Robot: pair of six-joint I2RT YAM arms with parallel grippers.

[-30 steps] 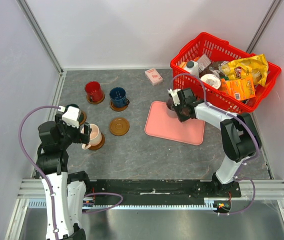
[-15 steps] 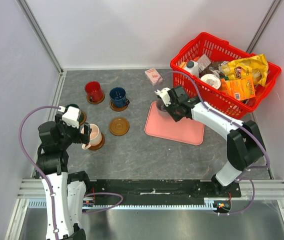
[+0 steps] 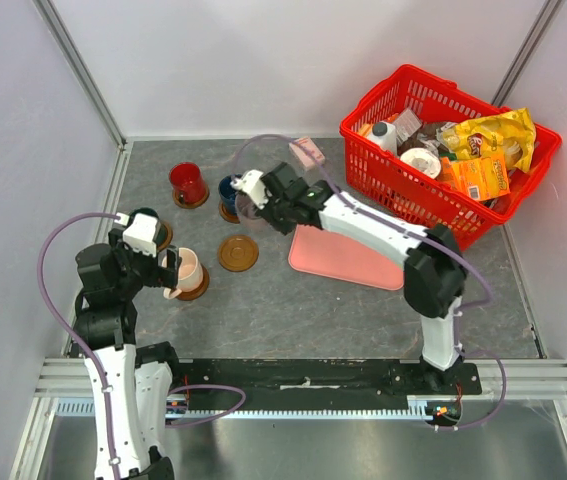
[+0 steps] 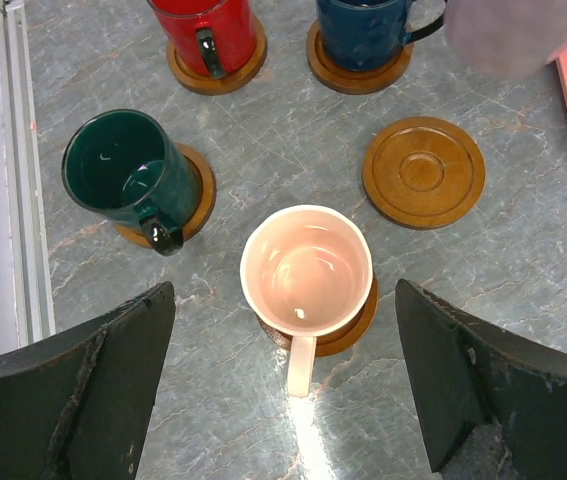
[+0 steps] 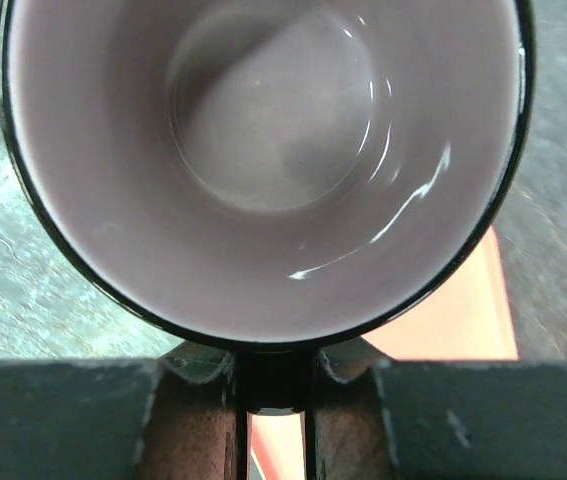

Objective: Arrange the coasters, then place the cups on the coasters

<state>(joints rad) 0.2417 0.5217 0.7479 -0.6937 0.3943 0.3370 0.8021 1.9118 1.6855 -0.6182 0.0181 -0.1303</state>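
The right gripper [image 5: 273, 390] is pinching the handle of the grey mug [image 5: 263, 150] between nearly closed fingers. It is holding the mug in the air, mouth up, just beside the navy mug [image 4: 363, 25] and off the left edge of the pink tray [image 3: 348, 255]. From the wrist view I am looking straight into the grey mug, and nothing is sitting inside it.

The left gripper [image 4: 283, 310] is hanging with its fingers spread wide over the cream mug [image 4: 306, 270], gripping nothing. That mug is standing on a coaster with its handle pointing toward the arm, and it is empty. The dark green mug [image 4: 123, 175], the red mug [image 4: 208, 30] and the navy one are each sitting on a brown coaster. The green one is showing a bare bottom; I cannot see into the other two. One bare coaster [image 4: 423, 172] is lying to the right of the cream mug with no cup on it.

At the far right, the red basket [image 3: 418, 72] is holding a yellow bag [image 3: 488, 130], an orange box [image 3: 478, 175], a white bottle [image 3: 385, 135] and a white roll [image 3: 421, 160]. A small pink box [image 3: 306, 152] is lying on the table near it.
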